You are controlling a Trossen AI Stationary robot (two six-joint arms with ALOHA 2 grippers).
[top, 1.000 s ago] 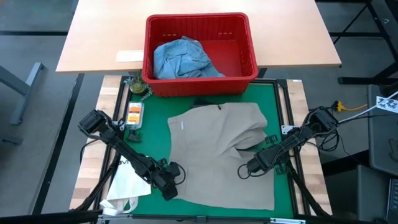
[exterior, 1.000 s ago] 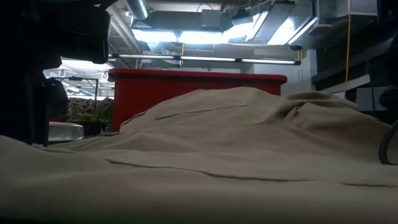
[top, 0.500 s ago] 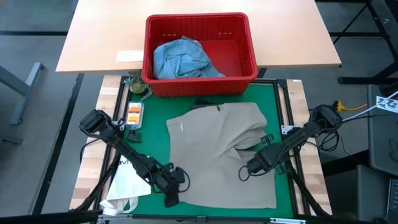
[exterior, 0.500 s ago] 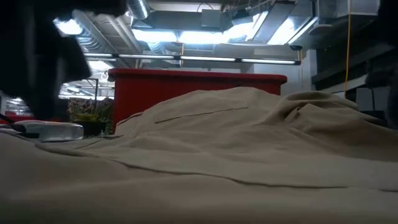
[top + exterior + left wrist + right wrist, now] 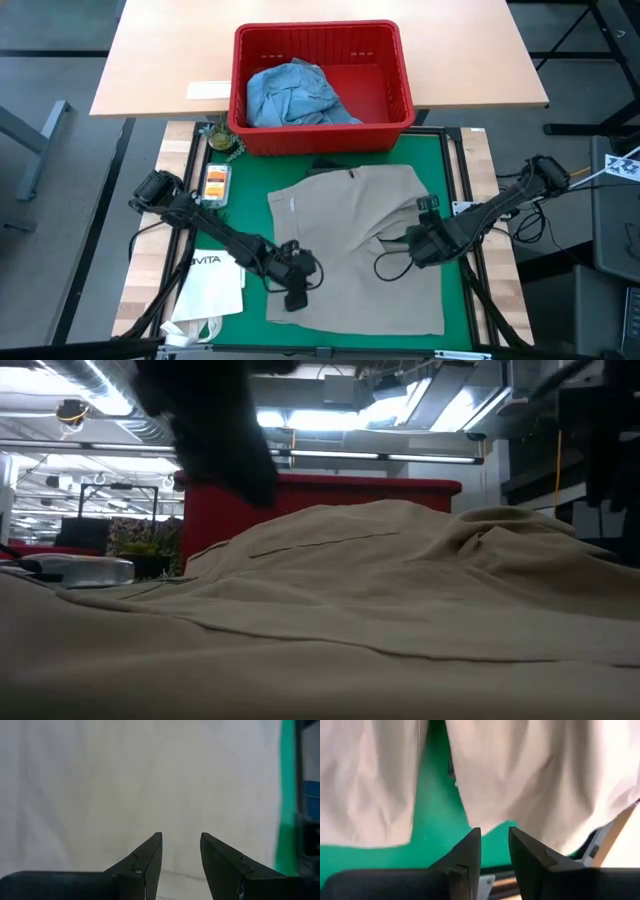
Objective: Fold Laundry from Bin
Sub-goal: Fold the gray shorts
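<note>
Two end effectors hover over the khaki-tan garment (image 5: pixel 355 245) on the green mat (image 5: pixel 455 175); denim partly fills the bin (image 5: pixel 320 45). Wrist views: left end effector (image 5: pixel 181 862) and right end effector (image 5: pixel 495 855) part-open, apparently empty.

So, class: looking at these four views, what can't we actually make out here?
- High view: the bin holds light blue denim; anything beneath it is hidden.
- Low view: the khaki garment blocks the mat, and a blurred dark arm covers the upper left.
- High view: the white VITA bag is partly covered by the left arm.
</note>
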